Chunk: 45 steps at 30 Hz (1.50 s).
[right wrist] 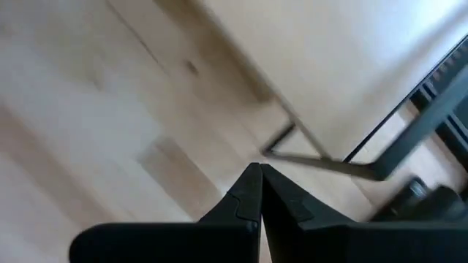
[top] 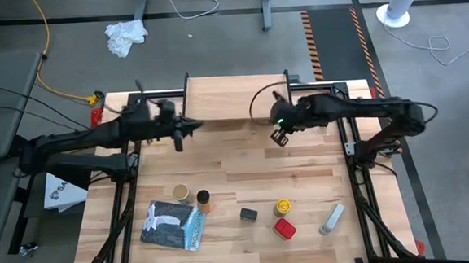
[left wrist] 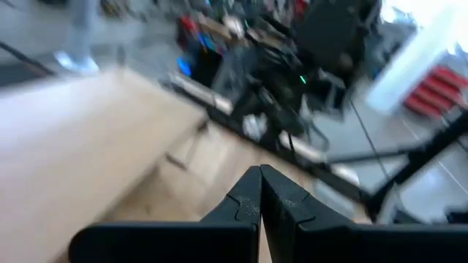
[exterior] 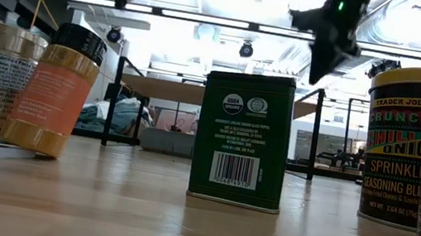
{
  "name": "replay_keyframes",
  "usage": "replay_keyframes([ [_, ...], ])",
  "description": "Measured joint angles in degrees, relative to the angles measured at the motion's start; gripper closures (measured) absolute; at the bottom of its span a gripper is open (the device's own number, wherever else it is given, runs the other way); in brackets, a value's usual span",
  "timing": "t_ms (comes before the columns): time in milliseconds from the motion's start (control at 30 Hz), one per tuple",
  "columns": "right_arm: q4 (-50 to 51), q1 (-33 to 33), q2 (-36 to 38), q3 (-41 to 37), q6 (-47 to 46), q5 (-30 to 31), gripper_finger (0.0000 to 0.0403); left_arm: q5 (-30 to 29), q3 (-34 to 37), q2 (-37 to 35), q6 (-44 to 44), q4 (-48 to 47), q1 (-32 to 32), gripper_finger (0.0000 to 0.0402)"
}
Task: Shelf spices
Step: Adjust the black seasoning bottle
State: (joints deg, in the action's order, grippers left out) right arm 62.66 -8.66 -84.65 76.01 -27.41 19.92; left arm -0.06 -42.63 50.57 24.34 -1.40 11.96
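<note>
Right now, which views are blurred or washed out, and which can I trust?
Left wrist view: motion-smeared, only the shut left pincer crisp. Right wrist view: table streaked, right pincer sharp. Low view: bright ceiling lights silhouette the arms; green tin readable. High view: evenly lit, clear.

The middle of the surface (top: 244, 159) lies bare between the shelf (top: 237, 99) at the far edge and the near row of things: tan cylinder (top: 181, 192), amber jar (top: 204, 201), black tin (top: 249, 215), yellow jar (top: 282, 206), red tin (top: 284, 229), grey bar (top: 331, 218). Gaps separate most containers; the yellow jar and red tin stand just beside each other
</note>
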Motion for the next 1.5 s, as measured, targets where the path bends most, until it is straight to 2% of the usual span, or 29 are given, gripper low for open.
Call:
replay_keyframes([
  [100,-5.17,0.52,5.00,0.00,-2.06,-3.53,0.0403,-4.68,0.00,-3.80,0.34,0.11,-1.93,0.0401],
  [267,-13.26,4.35,11.05,0.07,-3.30,-6.97,0.0403,-6.12,-0.04,-7.43,1.07,-3.88,-7.85,0.0401],
  [367,-14.04,7.83,12.47,0.09,-4.85,-7.01,0.0403,-8.45,-1.47,-7.74,2.98,-14.89,-12.55,0.0401],
  [567,-13.61,16.24,11.62,0.09,-10.66,-7.11,0.0403,-8.52,-9.02,-6.93,7.95,-38.61,-22.29,0.0401],
  [633,-12.90,19.18,11.22,0.07,-14.13,-7.12,0.0403,-5.81,-10.53,-6.61,10.11,-42.38,-25.20,0.0401],
  [733,-11.69,23.25,10.83,0.07,-19.72,-6.86,0.0403,1.73,-10.80,-5.18,13.07,-45.78,-31.30,0.0401],
  [800,-10.59,25.49,10.40,0.07,-23.51,-5.87,0.0403,3.22,-10.73,-3.33,14.42,-48.41,-36.35,0.0401],
  [933,-9.67,29.07,9.84,0.07,-30.83,-0.51,0.0403,0.01,-10.67,1.79,14.16,-48.46,-44.13,0.0401],
  [1133,-9.30,31.38,8.35,0.07,-36.82,5.44,0.0403,-9.32,-10.68,12.99,19.69,-43.53,-49.00,0.0401],
  [1267,-9.25,31.60,7.66,0.02,-37.10,5.55,0.0403,-15.19,-10.69,20.12,28.21,-40.17,-51.40,0.0401],
  [1500,-9.10,31.60,7.50,0.02,-36.79,5.55,0.0403,-24.63,-10.75,23.72,44.24,-34.96,-54.96,0.0401],
])
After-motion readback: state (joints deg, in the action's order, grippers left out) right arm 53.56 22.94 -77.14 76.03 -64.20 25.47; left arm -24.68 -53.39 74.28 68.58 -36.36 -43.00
